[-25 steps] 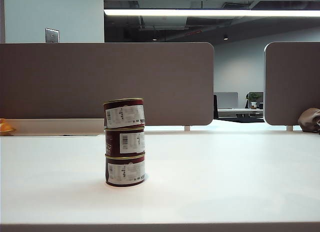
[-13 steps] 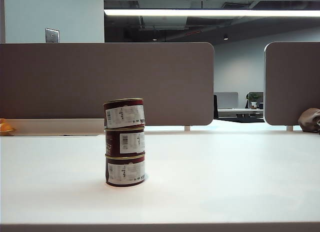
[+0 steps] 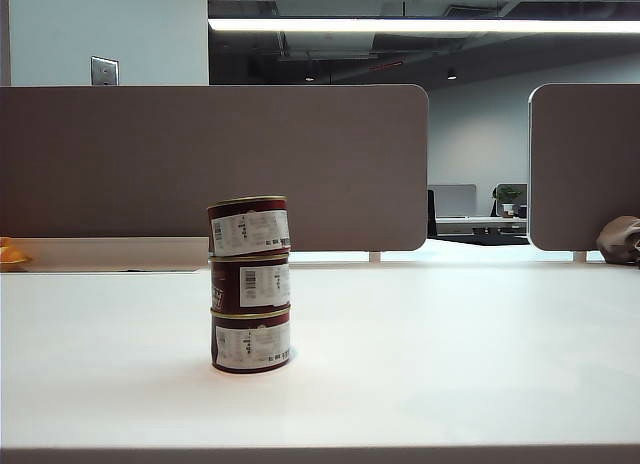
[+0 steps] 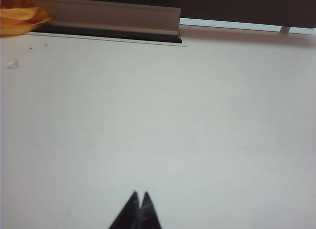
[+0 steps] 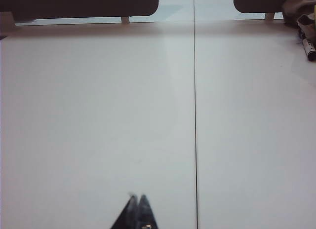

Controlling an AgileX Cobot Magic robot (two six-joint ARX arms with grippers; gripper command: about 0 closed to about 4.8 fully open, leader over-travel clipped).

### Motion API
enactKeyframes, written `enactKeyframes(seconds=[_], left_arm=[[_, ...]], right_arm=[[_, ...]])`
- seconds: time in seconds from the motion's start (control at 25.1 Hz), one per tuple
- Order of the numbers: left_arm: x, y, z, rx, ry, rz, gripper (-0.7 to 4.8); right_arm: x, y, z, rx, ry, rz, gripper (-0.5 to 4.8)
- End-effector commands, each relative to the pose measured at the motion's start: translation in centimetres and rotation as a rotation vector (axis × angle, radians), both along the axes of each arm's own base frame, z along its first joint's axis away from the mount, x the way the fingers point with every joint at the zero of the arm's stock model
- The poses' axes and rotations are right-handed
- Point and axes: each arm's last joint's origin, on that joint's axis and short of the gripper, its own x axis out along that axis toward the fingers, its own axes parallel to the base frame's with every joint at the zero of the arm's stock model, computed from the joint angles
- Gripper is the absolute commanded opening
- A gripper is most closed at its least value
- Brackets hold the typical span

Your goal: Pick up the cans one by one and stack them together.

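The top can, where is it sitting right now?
In the exterior view the top can sits left of centre on the white table, slightly tilted on two cans stacked below, before the grey divider; neither gripper is near.

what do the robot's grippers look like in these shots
Only the fingertips show. The left gripper ends in two slim black fingers tapering to sharp points, pressed together. The right gripper looks alike: two black pointed fingers, slightly glossy. No cables, markings or arm links appear; the exterior view shows neither arm.
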Motion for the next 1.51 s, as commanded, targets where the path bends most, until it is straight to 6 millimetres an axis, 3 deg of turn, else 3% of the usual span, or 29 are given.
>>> enactKeyframes(seconds=[0.04, 0.96, 1.2, 1.51], left_arm=[[0.03, 0.06, -0.03, 0.001, -0.003, 0.006, -0.01], [0.05, 0.56, -0.02, 0.0, -0.003, 0.055, -0.01], [0.05, 0.56, -0.02, 0.0, -0.003, 0.055, -0.01], [0.05, 0.56, -0.02, 0.0, -0.003, 0.055, -0.01]], right_arm=[[0.01, 0.01, -0.07, 0.004, 0.001, 0.0, 0.0], [0.03, -0.03, -0.02, 0.002, -0.004, -0.016, 0.0], [0.07, -0.56, 0.11, -0.017, -0.019, -0.199, 0.0], [0.06, -0.65, 0.12, 0.02, -0.019, -0.236, 0.0]])
